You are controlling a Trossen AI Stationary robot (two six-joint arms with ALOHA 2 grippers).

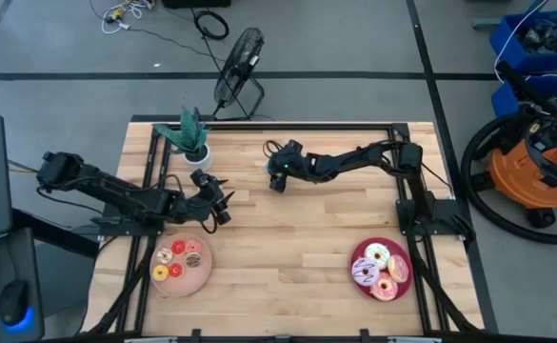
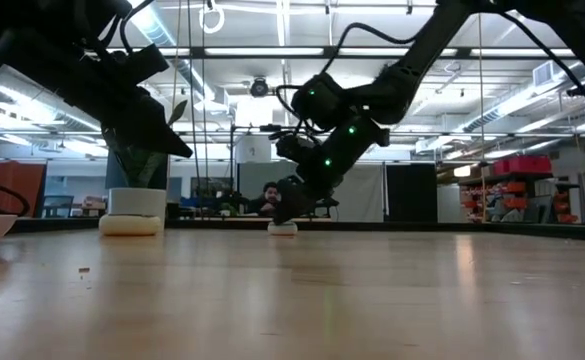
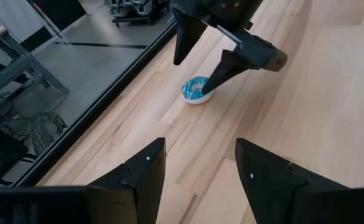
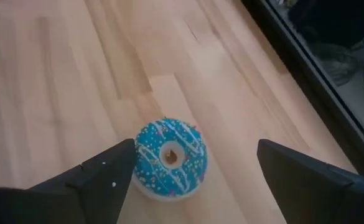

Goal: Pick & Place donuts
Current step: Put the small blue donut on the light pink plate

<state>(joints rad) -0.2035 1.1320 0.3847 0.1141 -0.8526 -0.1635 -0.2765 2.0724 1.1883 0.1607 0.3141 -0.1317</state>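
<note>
Fingers of my right gripper (image 4: 191,171) spread wide, nothing grasped; blue iced donut (image 4: 169,158) on table (image 4: 57,81) between my tips, nearer one finger. My left gripper (image 3: 197,165) also released, hovering well back, facing donut.

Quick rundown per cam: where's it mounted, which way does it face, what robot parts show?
High: overhead, straight down; both arms, table.
Low: tabletop height, level toward the room; both arms from below.
Left wrist: on the left arm, past its open fingers toward the right gripper.
Right wrist: down past its open fingers.
Shared: both wrist views show the blue donut.
</note>
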